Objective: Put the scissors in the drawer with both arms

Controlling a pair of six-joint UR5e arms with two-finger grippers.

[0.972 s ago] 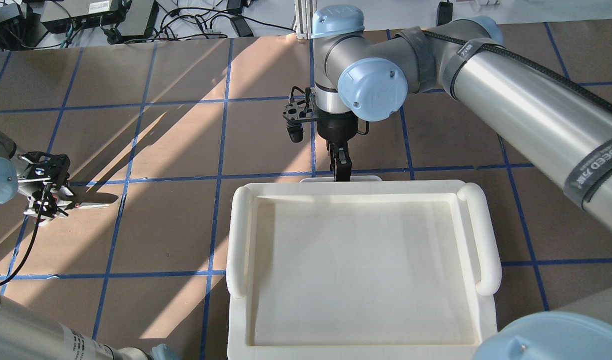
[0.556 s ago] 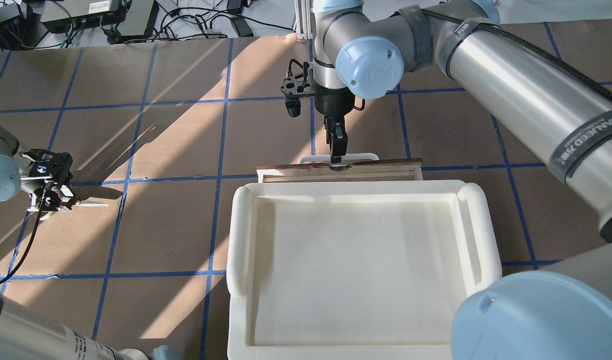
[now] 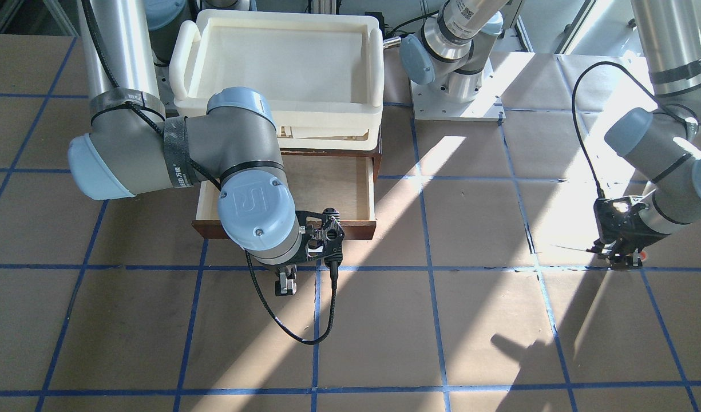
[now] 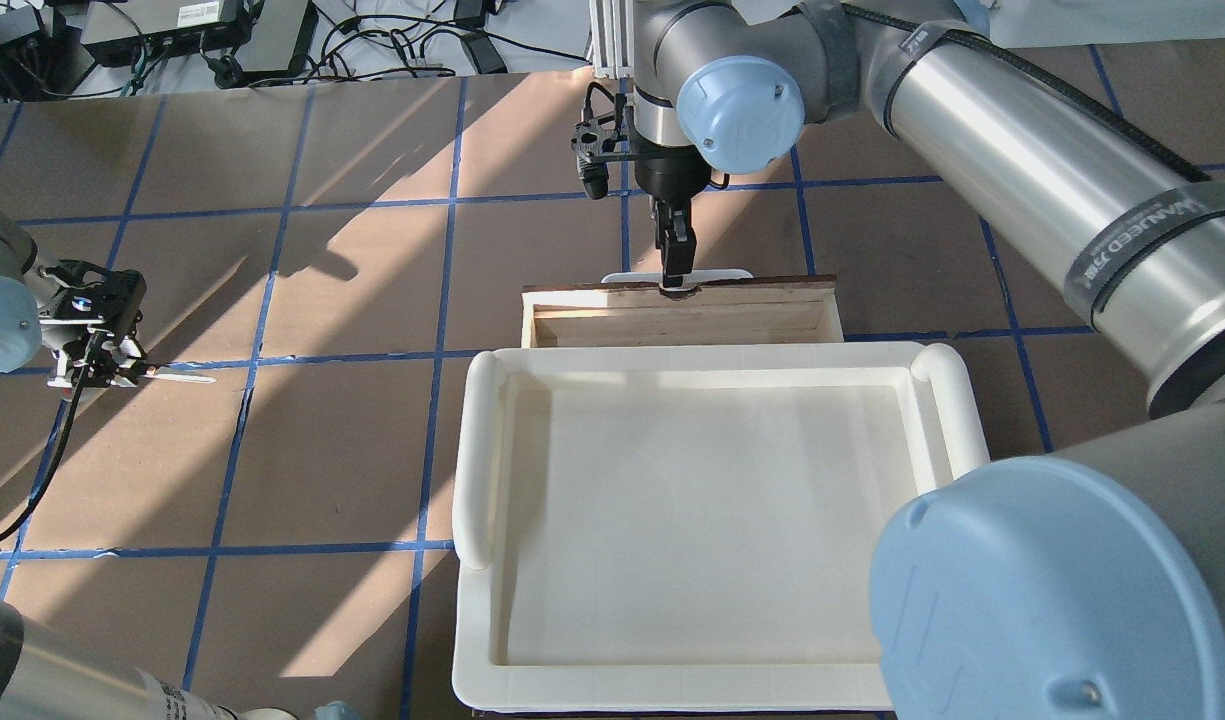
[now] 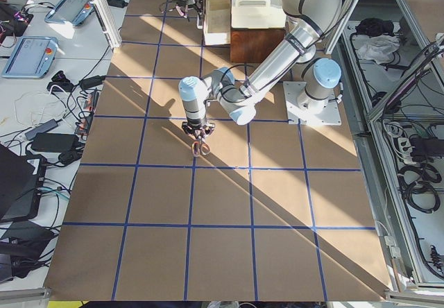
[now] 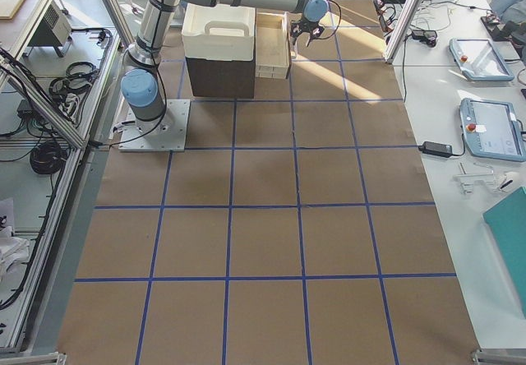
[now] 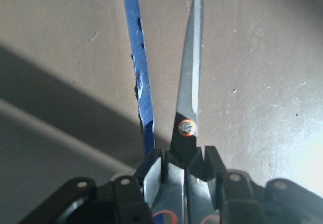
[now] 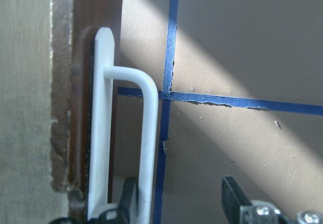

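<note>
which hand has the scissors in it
The left hand: it is shut on the scissors, blades pointing sideways over the table. The right hand is at the white handle of the drawer instead.

Brown drawer (image 3: 327,183) partly open; scissors (image 7: 189,98), blades closed, well apart.

The right arm (image 4: 1022,170) stretches from the robot's edge of the desk diagonally out over its middle. Its wrist is bent so the right gripper (image 4: 676,278) points straight down, with its fingers (image 8: 233,196) parted. The left arm (image 3: 653,137) is folded well in from the desk's left edge, wrist low. The left gripper (image 7: 182,163) hangs just above the surface, clamped on the scissors (image 7: 191,93).
</note>
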